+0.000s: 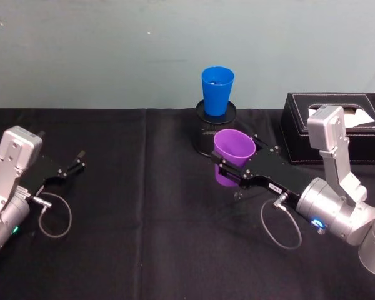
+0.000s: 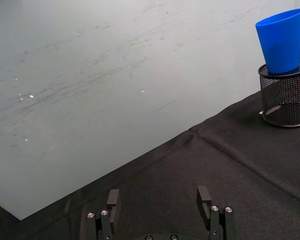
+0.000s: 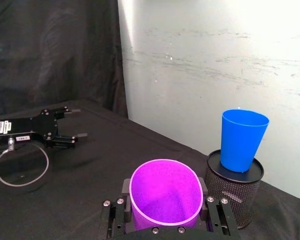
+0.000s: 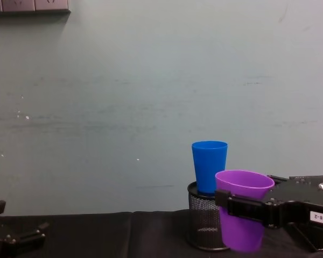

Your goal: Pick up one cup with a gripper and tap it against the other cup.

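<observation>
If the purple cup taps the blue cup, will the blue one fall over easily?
Probably yes: the blue cup stands narrow end down on top of the mesh holder and seems to lean a little. It looks like smooth plastic, so likely light. The right gripper, holding the purple cup, should tap gently.

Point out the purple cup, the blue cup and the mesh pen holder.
purple cup (image 1: 234,147), head view, inner wall below rim.
blue cup (image 4: 209,167), chest view, middle of side wall.
mesh pen holder (image 2: 286,100), left wrist view, mesh wall.
</observation>
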